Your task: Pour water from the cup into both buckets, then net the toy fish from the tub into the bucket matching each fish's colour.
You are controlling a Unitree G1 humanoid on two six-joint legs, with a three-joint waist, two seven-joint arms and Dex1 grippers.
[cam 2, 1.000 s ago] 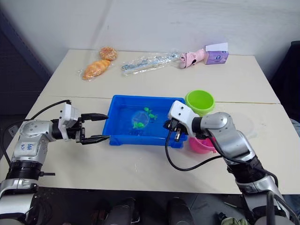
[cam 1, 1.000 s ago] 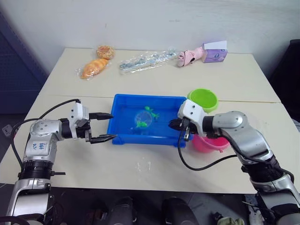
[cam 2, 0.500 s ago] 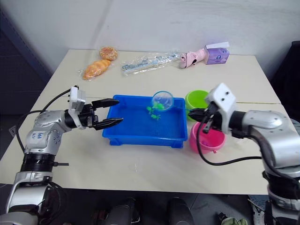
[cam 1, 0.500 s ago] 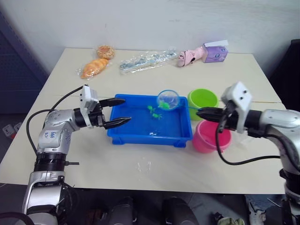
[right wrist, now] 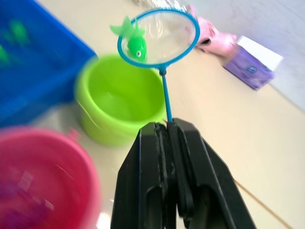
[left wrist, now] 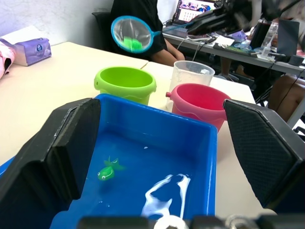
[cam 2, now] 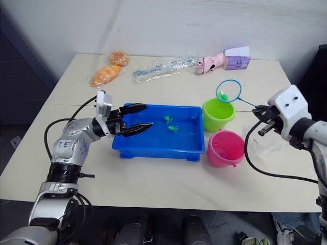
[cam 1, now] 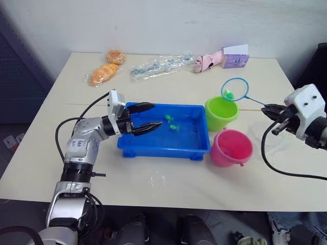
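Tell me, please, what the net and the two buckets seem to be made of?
The net: a thin blue hoop and stick, probably plastic, with fine see-through mesh; the green fish shows through it. The green bucket and the pink bucket look like moulded plastic, with smooth, slightly glossy walls in one even, bright colour and rounded rims.

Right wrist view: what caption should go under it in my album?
Right gripper holds the blue-rimmed net, a green toy fish inside, above the lime green bucket.

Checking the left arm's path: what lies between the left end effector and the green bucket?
In the left eye view, the blue tub with two green fish in it lies between the left end effector and the green bucket.
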